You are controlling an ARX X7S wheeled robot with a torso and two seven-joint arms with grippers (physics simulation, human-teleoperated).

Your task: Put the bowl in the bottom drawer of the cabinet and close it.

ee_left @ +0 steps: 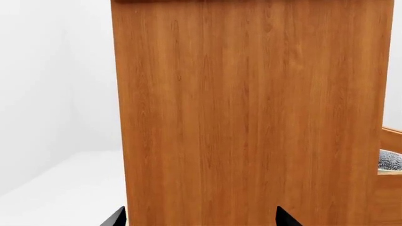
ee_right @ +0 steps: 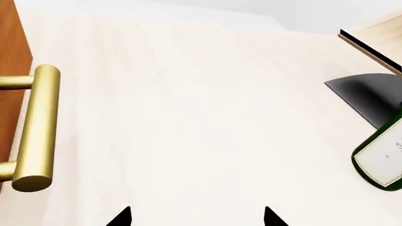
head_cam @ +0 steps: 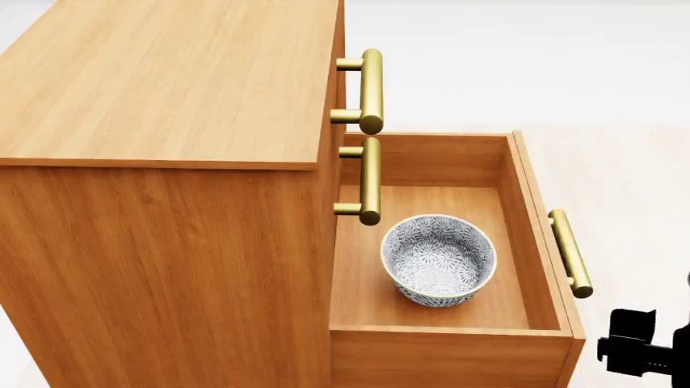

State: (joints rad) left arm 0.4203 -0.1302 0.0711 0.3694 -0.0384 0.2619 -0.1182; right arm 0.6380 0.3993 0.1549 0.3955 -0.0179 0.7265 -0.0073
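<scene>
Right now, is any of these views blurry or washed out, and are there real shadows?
Head view: sharp, even light, soft shading inside the drawer around the bowl. Left wrist view: crisp wood grain on the cabinet, no glare. Right wrist view: pale floor nearly washed out, soft sheen on the handle.

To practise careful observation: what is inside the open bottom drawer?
The bowl stands upright on the bottom drawer floor, alone. The floor around the bowl is bare, and the bowl itself looks empty.

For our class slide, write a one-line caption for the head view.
Patterned bowl sits upright in the open bottom drawer of the cabinet, ready to be closed.
</scene>
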